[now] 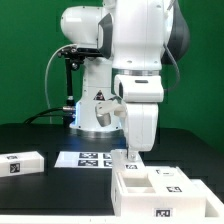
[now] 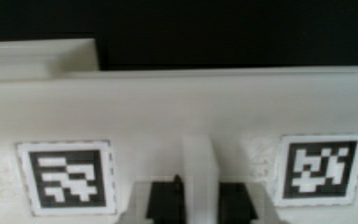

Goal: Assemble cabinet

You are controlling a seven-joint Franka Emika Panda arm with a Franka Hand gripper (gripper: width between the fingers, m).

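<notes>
The cabinet [image 1: 165, 187], a white box of flat tagged panels, lies at the front on the exterior view's right. My gripper [image 1: 133, 157] points straight down onto its far left corner. In the wrist view the cabinet [image 2: 194, 100] fills the picture with two square tags on its face. A thin white upright wall runs between my dark fingertips [image 2: 165, 205]. The gripper [image 2: 202, 203] is shut on that wall with only a narrow gap. A loose white panel [image 1: 22, 163] with a tag lies apart at the exterior view's left. The knob is not visible.
The marker board [image 1: 92, 158] lies flat on the black table between the loose panel and the cabinet. The white robot pedestal [image 1: 100, 115] stands behind it, with cables at the back on the exterior view's left.
</notes>
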